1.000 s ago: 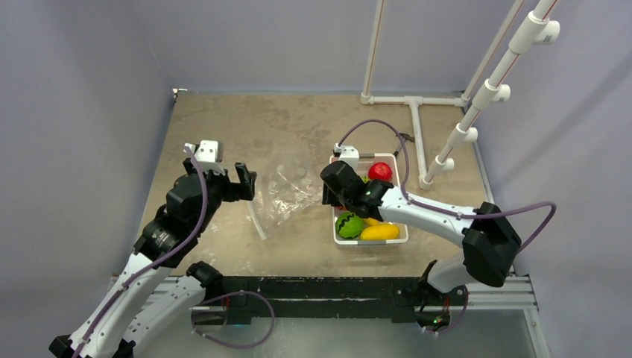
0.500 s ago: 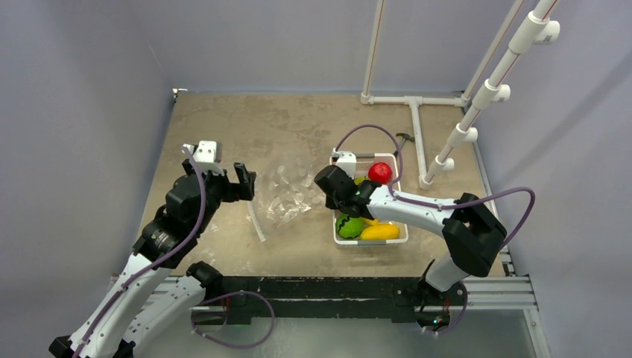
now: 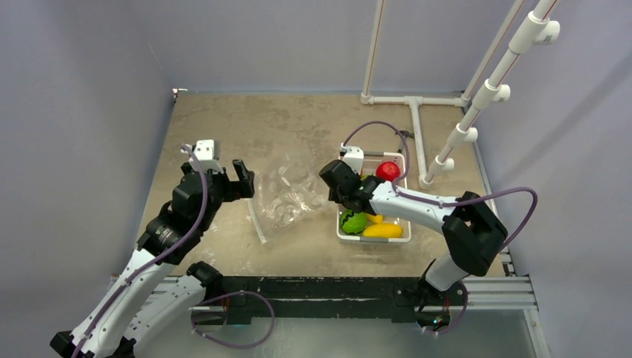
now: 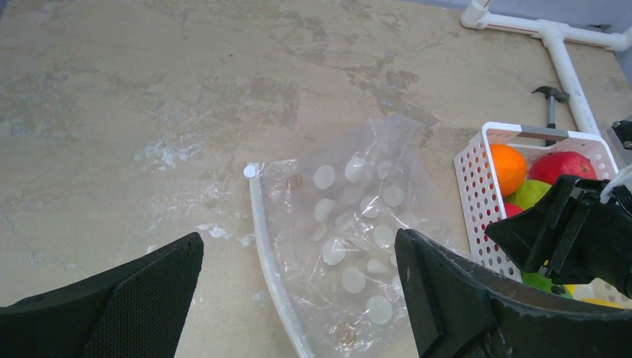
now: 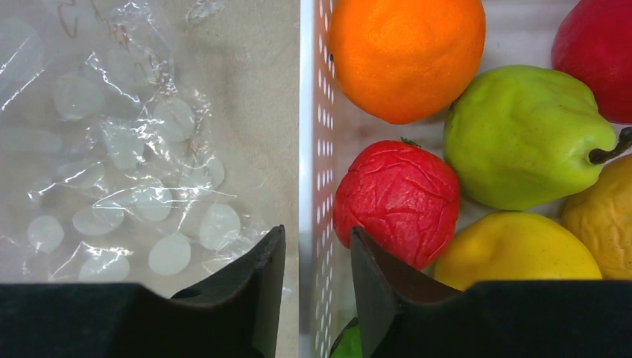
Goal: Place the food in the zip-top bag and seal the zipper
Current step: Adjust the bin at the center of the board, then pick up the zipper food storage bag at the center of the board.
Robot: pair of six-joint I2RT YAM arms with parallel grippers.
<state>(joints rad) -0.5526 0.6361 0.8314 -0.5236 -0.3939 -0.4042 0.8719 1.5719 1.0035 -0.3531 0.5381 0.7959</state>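
The left gripper gaped wide, the crinkly clear zip-top bag at its 12 o'clock. The right gripper straddled the 9 o'clock wall of the white slotted plastic basket; whether it pinched that wall could not be told.

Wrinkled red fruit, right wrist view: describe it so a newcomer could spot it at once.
Start at the white slotted basket right of the clear bag. Against its perforated left wall, just below the orange and left of the green pear, sits the wrinkled red fruit. Its creased skin separates it from the smooth red apple at top right.
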